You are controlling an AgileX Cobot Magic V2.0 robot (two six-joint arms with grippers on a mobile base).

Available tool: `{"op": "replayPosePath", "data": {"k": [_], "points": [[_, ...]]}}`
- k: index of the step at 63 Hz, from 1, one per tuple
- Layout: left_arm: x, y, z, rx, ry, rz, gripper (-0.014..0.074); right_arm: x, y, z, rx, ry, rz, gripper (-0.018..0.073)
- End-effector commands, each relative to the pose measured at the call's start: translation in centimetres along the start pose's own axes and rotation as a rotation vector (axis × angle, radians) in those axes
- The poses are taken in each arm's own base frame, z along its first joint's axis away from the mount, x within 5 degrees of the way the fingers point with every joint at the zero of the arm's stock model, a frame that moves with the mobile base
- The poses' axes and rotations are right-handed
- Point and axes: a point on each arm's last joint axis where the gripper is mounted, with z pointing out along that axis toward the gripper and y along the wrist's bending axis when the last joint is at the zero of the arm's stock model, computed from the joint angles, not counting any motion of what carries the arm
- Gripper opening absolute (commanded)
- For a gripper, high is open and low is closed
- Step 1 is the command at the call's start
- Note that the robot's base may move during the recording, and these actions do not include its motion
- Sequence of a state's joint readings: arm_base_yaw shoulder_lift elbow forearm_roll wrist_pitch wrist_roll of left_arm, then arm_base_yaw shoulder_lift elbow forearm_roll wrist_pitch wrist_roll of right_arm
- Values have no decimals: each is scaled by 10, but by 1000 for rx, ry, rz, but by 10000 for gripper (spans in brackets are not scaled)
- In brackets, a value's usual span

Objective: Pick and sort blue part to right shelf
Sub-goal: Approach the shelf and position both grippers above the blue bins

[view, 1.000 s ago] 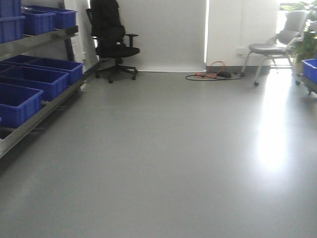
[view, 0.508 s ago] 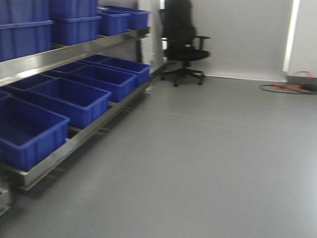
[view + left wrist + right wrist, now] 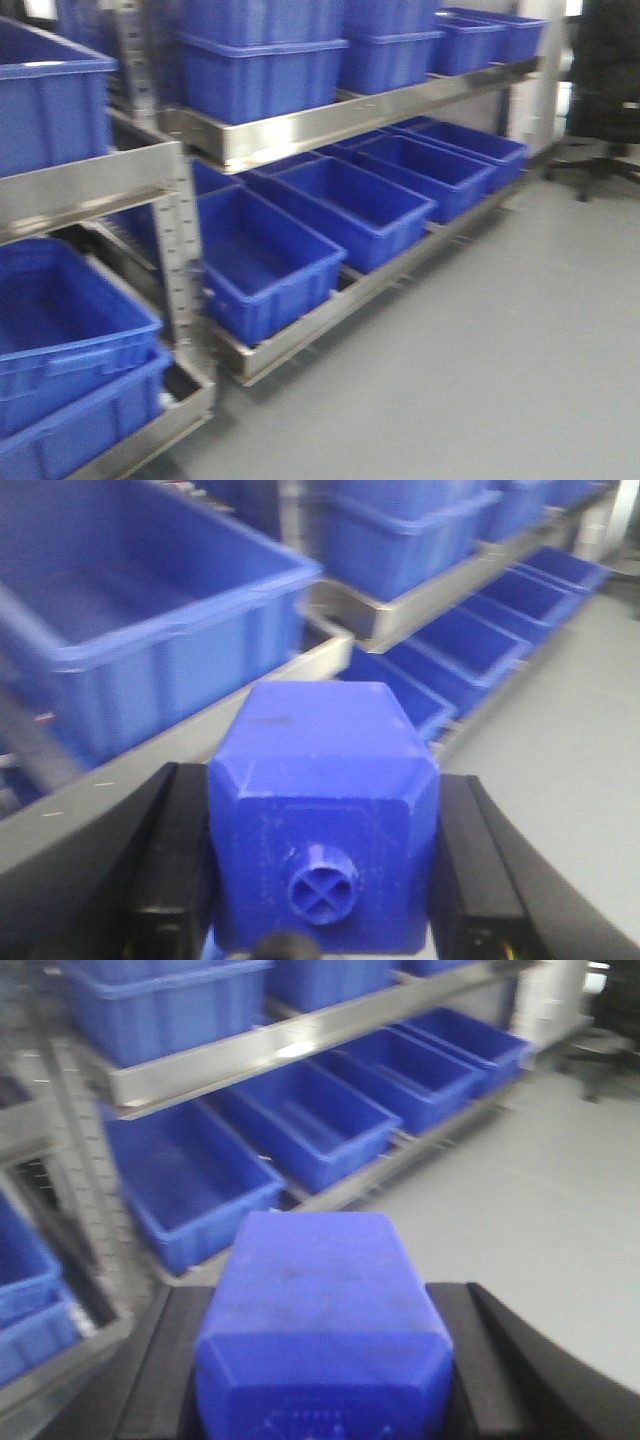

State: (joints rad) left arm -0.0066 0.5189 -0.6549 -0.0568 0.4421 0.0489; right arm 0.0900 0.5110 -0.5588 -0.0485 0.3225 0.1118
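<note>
Shelf (image 3: 300,125) nearer; open floor (image 3: 510,360) rightward

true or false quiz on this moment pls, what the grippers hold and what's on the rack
1. The left gripper holds a blue block. True.
2. The right gripper is empty. False: it is shut on a second blue block.
3. The lower crates on the steel rack are piled with parts. False: the insides that show look empty.
4. A black office chair stands past the rack's far end. True.
5. The left gripper's block shows a small round stub with a cross on the face toward the camera. True.
</note>
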Motion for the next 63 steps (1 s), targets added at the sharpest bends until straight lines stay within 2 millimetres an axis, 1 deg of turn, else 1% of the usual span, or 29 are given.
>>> {"op": "replayPosePath", "data": {"k": [1, 63], "points": [[-17, 0, -3, -3, -117, -5, 293, -18, 1, -4, -6, -120, -12, 400], [-17, 0, -3, -3, -117, -5, 293, -18, 1, -4, -6, -120, -12, 400]]}}
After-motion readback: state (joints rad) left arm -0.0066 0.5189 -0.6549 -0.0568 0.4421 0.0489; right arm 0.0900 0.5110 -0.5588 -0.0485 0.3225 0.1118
